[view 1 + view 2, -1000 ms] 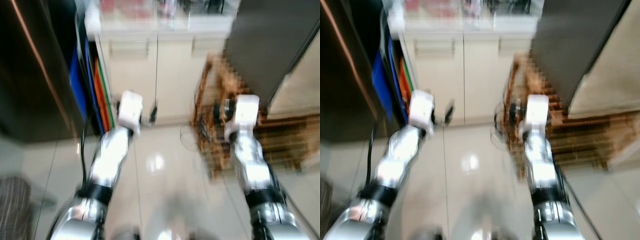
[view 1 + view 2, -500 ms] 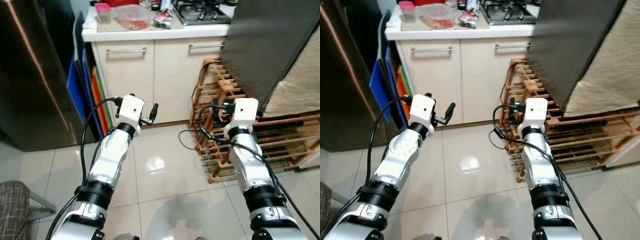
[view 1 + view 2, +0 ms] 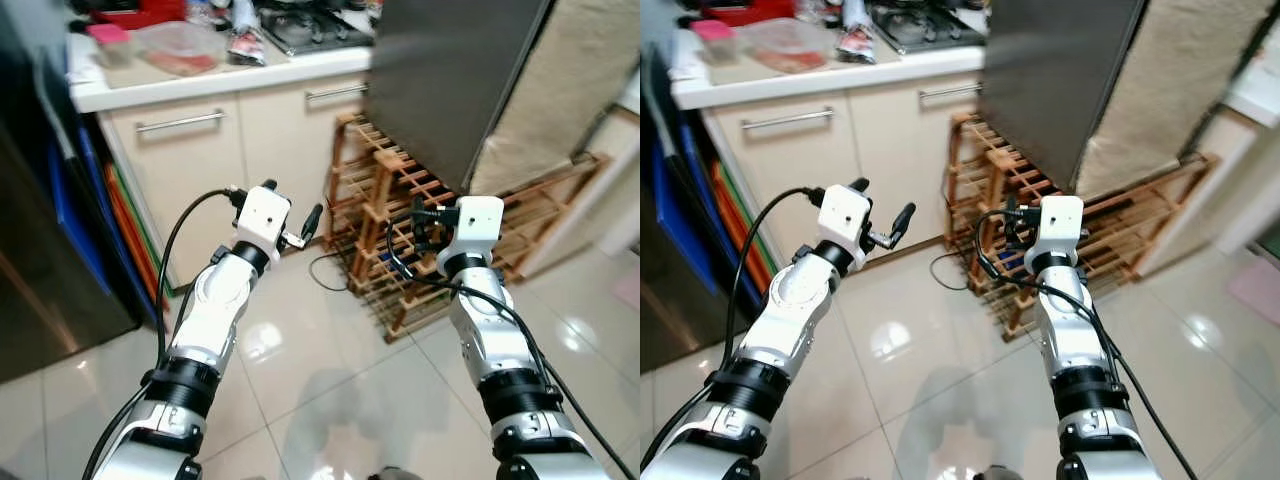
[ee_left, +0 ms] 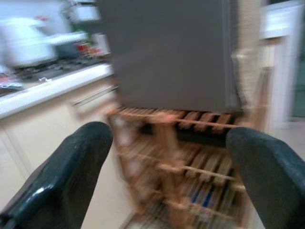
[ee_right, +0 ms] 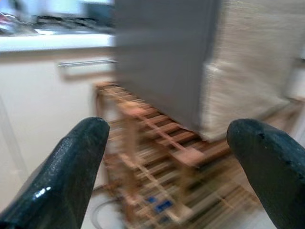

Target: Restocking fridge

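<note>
**Both hands raised and empty before a wooden rack, kitchen floor open below**

Cut off by the top edge: a tall grey appliance front, standing on a wooden rack, with only its lower part in sight and no handle or door seam to be made out. Beside it, a beige woven panel, also cropped at the top. Along the robot's left, a dark brushed-metal surface, probably the fridge, cropped and blurred. Wedged between that surface and the cabinets, blue and orange flat boards standing on edge, largely hidden.

Underfoot, glossy pale tiled floor, broad and bare in front of the robot, with free room between the two arms. Further back, cream cabinets with bar handles under a white worktop; on the worktop, a clear tub holding something reddish, a pink-lidded container, a crinkled packet and part of a gas hob, all small and soft in focus. No stock item to be picked out with certainty.

Below the grey front, a low wooden slatted rack, contents blurred apart from blue specks; a thin black cable on the tiles at its near corner.

Left hand held up in the air near the rack's corner, fingers spread wide, grasping nothing. Right hand likewise released, facing the rack, its fingertips well apart in the wrist view.
</note>
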Tool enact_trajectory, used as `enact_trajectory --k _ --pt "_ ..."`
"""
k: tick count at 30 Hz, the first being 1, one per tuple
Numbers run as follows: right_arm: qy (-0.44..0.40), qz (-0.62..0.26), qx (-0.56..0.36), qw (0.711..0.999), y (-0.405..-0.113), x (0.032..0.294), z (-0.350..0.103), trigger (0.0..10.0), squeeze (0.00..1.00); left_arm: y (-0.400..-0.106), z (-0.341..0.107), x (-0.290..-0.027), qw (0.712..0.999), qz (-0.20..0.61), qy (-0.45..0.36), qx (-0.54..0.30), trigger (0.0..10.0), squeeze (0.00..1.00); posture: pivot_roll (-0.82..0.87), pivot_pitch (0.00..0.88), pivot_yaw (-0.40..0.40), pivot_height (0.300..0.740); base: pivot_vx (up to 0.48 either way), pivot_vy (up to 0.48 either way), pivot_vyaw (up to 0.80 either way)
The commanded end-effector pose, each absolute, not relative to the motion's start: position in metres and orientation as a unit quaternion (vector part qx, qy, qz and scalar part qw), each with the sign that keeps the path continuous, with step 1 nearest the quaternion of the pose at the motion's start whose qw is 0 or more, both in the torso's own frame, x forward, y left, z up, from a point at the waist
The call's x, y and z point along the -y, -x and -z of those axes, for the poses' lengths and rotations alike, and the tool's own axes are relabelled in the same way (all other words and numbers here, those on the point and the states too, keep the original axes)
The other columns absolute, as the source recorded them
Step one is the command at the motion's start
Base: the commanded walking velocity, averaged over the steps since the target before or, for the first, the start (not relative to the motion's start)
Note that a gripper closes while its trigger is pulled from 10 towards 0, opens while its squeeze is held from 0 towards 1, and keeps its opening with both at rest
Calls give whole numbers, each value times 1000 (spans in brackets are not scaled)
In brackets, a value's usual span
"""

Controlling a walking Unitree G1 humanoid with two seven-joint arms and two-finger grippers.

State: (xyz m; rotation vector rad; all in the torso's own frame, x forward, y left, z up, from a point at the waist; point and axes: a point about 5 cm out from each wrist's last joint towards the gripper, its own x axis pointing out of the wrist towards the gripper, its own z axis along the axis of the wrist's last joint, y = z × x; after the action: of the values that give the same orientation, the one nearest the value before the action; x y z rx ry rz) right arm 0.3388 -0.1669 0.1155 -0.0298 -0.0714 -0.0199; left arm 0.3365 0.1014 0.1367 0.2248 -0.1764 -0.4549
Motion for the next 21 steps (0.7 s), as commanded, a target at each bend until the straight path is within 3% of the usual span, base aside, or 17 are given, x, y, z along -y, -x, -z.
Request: enact_trajectory --k 1,8,16,21 --pt "11 12 42 999 -339 167 -118 10000 0 -338 -142 -98 960 234 -121 94 10000 0 -19 0 -23 740 0 0 -638" --pt "11 18 38 999 -338 169 -115 10000 0 -339 -139 -97 961 233 -124 81 10000 0 -25 0 -20 740 0 0 -629" --pt "26 52 55 997 -344 194 -129 10000 0 -348 -139 -106 977 192 -78 54 10000 0 -60 0 9 740 0 0 -628" --pt "36 87 69 993 -352 218 -148 10000 0 -353 -143 -115 982 176 -47 49 10000 0 -77 0 49 740 0 0 0"
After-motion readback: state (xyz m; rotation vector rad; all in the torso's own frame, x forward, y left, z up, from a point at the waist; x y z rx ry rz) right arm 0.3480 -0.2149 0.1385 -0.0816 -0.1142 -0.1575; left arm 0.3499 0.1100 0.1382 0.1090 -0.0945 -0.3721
